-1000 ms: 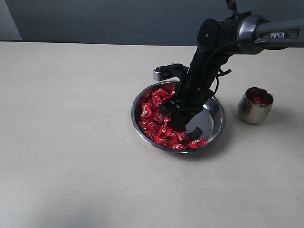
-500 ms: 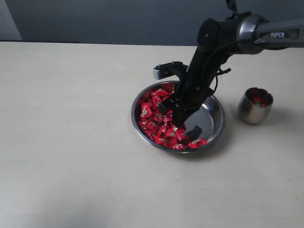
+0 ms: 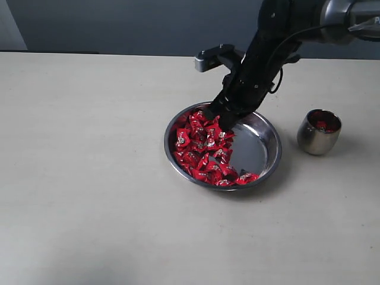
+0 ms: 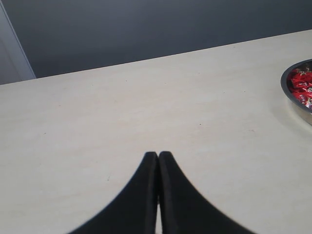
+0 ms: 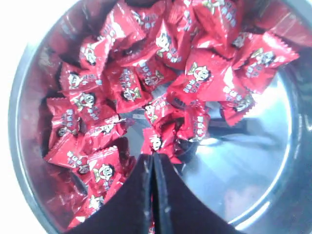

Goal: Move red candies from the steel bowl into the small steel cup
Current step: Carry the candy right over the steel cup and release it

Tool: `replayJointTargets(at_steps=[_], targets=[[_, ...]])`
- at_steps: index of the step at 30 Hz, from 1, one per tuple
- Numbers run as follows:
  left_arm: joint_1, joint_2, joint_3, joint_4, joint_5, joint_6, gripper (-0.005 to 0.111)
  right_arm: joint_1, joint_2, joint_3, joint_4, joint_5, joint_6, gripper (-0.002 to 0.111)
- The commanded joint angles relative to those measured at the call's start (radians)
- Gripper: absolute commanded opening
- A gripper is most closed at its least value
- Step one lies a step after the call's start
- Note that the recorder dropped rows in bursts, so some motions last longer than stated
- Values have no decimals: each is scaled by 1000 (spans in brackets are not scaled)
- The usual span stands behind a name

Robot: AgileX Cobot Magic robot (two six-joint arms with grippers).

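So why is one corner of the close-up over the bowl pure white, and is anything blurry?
Right wrist view: the table beyond the steel bowl is blown white and the bowl's bare floor glares, yet the red candies are sharp. Left wrist view: even light, the left pincer soft. Exterior view: soft shadows beside the small steel cup, no blur.

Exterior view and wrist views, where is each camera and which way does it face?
Exterior view: off the arms, angled down at the table, steel bowl and small steel cup; right arm and right pincer show.
Left wrist view: on the left arm, looking across the table; shut left pincer shows.
Right wrist view: on the right arm, looking down onto red candies; right pincer shows.
All three share the steel bowl.
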Motion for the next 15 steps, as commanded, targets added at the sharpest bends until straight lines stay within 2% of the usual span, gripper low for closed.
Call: replayJointTargets(at_steps=[1, 6, 15], targets=[[-10, -4, -1, 0, -4, -6, 0, -4, -72, 3, -54, -3, 34, -1], [-10, -4, -1, 0, -4, -6, 0, -28, -135, 3, -176, -5, 144, -1], [-10, -4, -1, 0, -4, -6, 0, -201, -208, 3, -178, 25, 221, -1]])
